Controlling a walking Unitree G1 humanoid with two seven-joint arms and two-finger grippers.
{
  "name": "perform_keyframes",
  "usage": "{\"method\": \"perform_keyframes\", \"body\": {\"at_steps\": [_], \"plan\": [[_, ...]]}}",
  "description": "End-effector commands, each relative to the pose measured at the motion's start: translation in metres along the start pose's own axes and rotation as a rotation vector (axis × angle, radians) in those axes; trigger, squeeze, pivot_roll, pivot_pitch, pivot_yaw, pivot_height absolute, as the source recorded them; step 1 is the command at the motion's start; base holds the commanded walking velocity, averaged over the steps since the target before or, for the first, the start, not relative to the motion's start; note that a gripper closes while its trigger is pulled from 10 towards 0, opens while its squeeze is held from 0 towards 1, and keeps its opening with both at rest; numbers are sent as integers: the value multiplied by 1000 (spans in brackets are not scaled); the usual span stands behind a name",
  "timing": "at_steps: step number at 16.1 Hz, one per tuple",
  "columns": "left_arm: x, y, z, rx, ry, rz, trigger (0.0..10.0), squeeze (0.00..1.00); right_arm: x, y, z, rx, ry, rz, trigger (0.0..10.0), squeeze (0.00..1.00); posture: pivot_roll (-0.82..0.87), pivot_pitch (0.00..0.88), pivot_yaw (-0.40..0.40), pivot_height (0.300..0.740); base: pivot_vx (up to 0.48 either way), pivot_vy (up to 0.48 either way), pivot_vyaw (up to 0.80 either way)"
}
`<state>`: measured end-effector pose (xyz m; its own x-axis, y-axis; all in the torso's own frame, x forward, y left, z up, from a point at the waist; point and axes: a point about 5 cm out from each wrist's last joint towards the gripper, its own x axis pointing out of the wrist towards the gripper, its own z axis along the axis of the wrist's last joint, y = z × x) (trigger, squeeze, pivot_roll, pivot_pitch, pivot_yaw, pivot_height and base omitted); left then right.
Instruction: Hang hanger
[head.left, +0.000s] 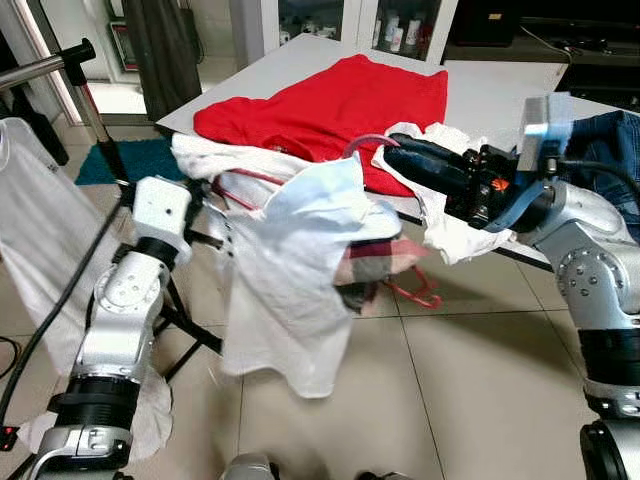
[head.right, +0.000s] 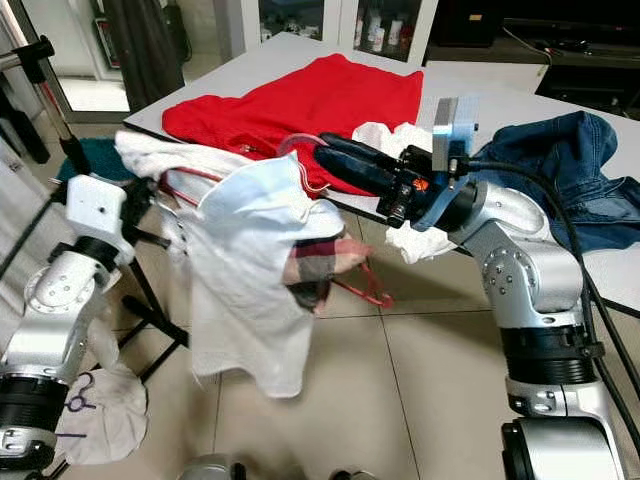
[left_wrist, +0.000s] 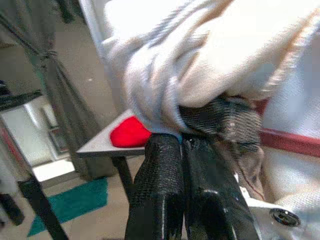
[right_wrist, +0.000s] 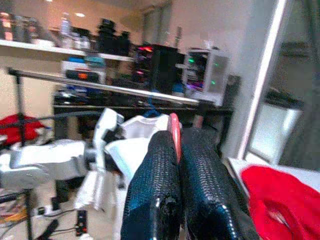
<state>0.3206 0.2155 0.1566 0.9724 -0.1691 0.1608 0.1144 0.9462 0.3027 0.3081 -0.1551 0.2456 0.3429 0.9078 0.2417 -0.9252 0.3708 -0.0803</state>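
Here the red hanger (head.right: 368, 285) hangs in the air just off the near edge of the white table (head.right: 480, 85), threaded through a white shirt (head.right: 250, 290) with a plaid collar lining that droops below it toward the tiled floor (head.right: 430, 380). The right gripper (head.right: 330, 160) reaches out from the table side, its two black fingers pressed together on the hanger's pinkish-red hook, which shows as a thin red strip between the pads in the right wrist view. The left gripper (left_wrist: 182, 150) sits at the left side of the shirt, fingers closed tight on the bunched white cloth at the collar. On the table lie a red garment (head.right: 310, 100), a crumpled white cloth (head.right: 400, 140) just beside the right gripper, and blue jeans (head.right: 570, 160) farther along. A black garment rack (head.left: 60, 70) stands well apart from the table, beyond the left arm.
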Motion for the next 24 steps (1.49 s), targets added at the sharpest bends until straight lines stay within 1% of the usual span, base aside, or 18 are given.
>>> {"method": "perform_keyframes", "body": {"at_steps": [1, 2, 3, 4, 5, 6, 7, 9, 10, 11, 13, 15, 16, 17, 18, 21, 22, 24], "plan": [[6, 4, 16, 12, -67, 20, 8392, 0, 1, -5, 8, -35, -20, -30, 0, 133, 82, 0, 5, 740, 0, 0, 0], [6, 3, 16, 6, -65, 19, 10000, 0, 1, -6, 9, -39, -21, -36, 0, 133, 82, 0, 5, 740, 0, 0, 0], [6, -3, 16, -23, -78, 3, 10000, 0, 3, -6, 9, -44, -22, -38, 0, 133, 82, 0, 5, 740, 0, 0, 0], [5, -12, 19, -57, -105, -31, 10000, 0, 5, -5, 9, -45, -25, -36, 0, 137, 82, 0, 5, 740, 0, 0, 0], [4, -18, 20, -99, -124, -37, 10000, 1000, 7, -3, 9, -46, -27, -32, 0, 133, 83, 0, 4, 740, 0, 0, 0], [3, -23, 20, -128, -134, -58, 10000, 1000, 8, -3, 8, -46, -27, -30, 0, 133, 84, 0, 1, 740, 0, 0, 0], [3, -27, 20, -136, -136, -69, 10000, 1000, 9, -2, 8, -47, -28, -29, 0, 133, 83, 0, 0, 740, 0, 0, 0], [4, -28, 18, -138, -125, -53, 10000, 1000, 12, 0, 8, -46, -33, -22, 0, 133, 80, 0, -1, 740, 0, 0, 0], [4, -30, 17, -138, -115, -57, 10000, 63, 14, 2, 9, -47, -35, -14, 0, 133, 79, 0, -2, 740, 0, 0, 0], [4, -31, 17, -139, -113, -59, 10000, 0, 15, 3, 9, -46, -35, -10, 0, 133, 79, 0, -2, 740, 0, 0, 0], [6, -33, 19, -149, -122, -51, 10000, 0, 16, 6, 8, -39, -34, 2, 0, 133, 76, 0, -5, 740, 0, 0, 0], [7, -37, 27, -207, -177, -45, 10000, 0, 15, 4, 2, -35, -4, -28, 0, 133, 72, 0, -9, 740, 0, 0, 0], [5, -50, 33, -254, -219, -107, 10000, 1000, 16, 0, -4, -30, 21, -83, 0, 133, 72, 0, -9, 740, 0, 0, 0], [2, -62, 32, -267, -217, -155, 10000, 1000, 17, -3, -6, -29, 32, -116, 0, 137, 72, 0, -9, 740, 0, 0, 0], [2, -66, 31, -271, -211, -164, 10000, 1000, 17, -4, -7, -28, 34, -122, 0, 137, 72, 0, -9, 740, 0, 0, 0], [1, -68, 25, -268, -176, -135, 10000, 1000, 14, -7, -10, -28, 52, -154, 0, 137, 64, 0, -4, 740, 0, 0, 0], [1, -68, 25, -279, -173, -125, 10000, 0, 14, -7, -11, -30, 55, -165, 0, 133, 65, 0, -3, 740, 0, 0, 0], [-1, -69, 25, -288, -173, -116, 10000, 0, 15, -8, -12, -32, 56, -172, 0, 137, 67, 0, -3, 740, 0, 0, 0]]}}
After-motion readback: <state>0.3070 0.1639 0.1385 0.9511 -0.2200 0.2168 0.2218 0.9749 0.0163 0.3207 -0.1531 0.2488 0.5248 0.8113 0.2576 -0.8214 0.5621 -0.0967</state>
